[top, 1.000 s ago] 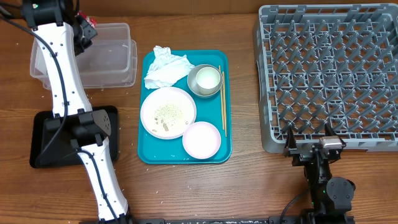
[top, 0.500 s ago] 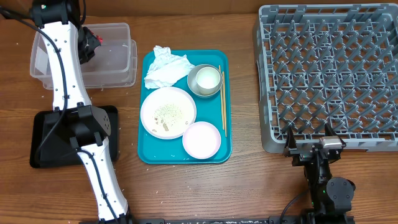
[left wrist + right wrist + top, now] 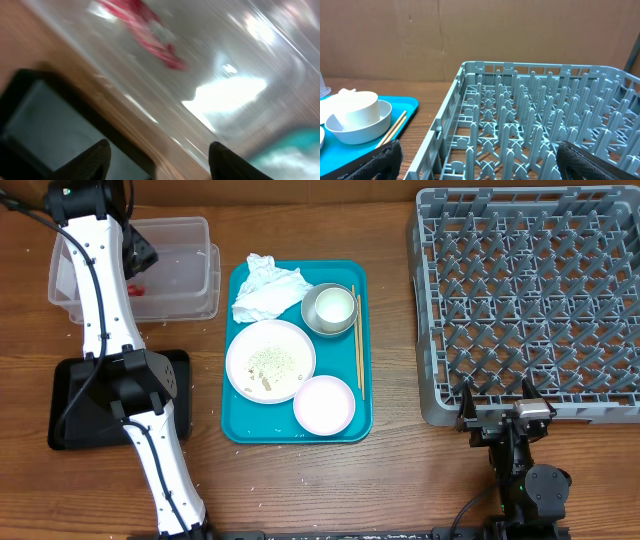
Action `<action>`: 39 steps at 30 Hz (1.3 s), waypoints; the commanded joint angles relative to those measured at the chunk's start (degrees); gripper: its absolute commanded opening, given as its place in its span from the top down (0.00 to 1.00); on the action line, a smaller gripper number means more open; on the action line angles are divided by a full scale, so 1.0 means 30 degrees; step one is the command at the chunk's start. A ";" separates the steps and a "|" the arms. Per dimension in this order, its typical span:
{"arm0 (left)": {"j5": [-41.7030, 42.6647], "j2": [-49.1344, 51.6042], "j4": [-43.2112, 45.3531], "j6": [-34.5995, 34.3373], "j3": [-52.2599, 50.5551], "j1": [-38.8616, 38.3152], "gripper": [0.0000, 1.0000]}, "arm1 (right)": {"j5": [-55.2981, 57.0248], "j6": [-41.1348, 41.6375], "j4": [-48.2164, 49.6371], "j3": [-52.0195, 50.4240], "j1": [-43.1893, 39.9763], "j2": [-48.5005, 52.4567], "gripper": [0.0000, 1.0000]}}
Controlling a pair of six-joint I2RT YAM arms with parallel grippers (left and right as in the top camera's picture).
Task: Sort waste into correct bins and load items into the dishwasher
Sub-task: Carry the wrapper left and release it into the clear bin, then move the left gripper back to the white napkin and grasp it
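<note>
My left gripper (image 3: 140, 252) hangs open over the clear tub (image 3: 185, 275) with nothing between its fingers. The red wrapper (image 3: 135, 288) lies loose inside the tub and shows as a red blur (image 3: 145, 30) in the left wrist view, beyond the open left gripper (image 3: 159, 150). On the teal tray (image 3: 240, 420) are the crumpled napkin (image 3: 265, 288), the grey bowl (image 3: 312, 323) with the white cup (image 3: 333, 306) in it, the plate (image 3: 270, 360) with rice grains, the pink bowl (image 3: 324, 403) and the chopsticks (image 3: 357, 340). My right gripper (image 3: 497, 415) stands open at the dish rack's (image 3: 530, 300) front edge.
The black tray (image 3: 65, 405) lies at the left, partly under my left arm's elbow. In the right wrist view the rack's pegs (image 3: 530, 130) fill the space ahead of the right gripper (image 3: 477, 150), and the cup in the bowl (image 3: 355, 117) sits to the left.
My left gripper moved down over the clear tub and opened. The red wrapper left its jaws and now lies in the tub. The right arm has not moved.
</note>
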 commanded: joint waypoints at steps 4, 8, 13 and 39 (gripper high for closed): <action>1.2582 -0.0211 0.0678 0.9894 0.0015 -0.0831 0.55 | 0.0095 -0.0146 0.0109 -0.0197 -0.0080 -0.0153 0.00; 1.4156 -0.0204 0.0466 1.2298 0.0007 -0.2266 0.44 | 0.0095 -0.0146 0.0109 -0.0197 -0.0080 -0.0153 0.00; 1.1096 -0.0117 0.0612 1.2298 0.0000 -0.4350 0.37 | 0.0095 -0.0146 0.0109 -0.0197 -0.0080 -0.0153 0.00; 0.7890 0.3577 0.4182 1.3449 -0.3606 -0.6455 0.38 | 0.0095 -0.0146 0.0109 -0.0197 -0.0080 -0.0153 0.00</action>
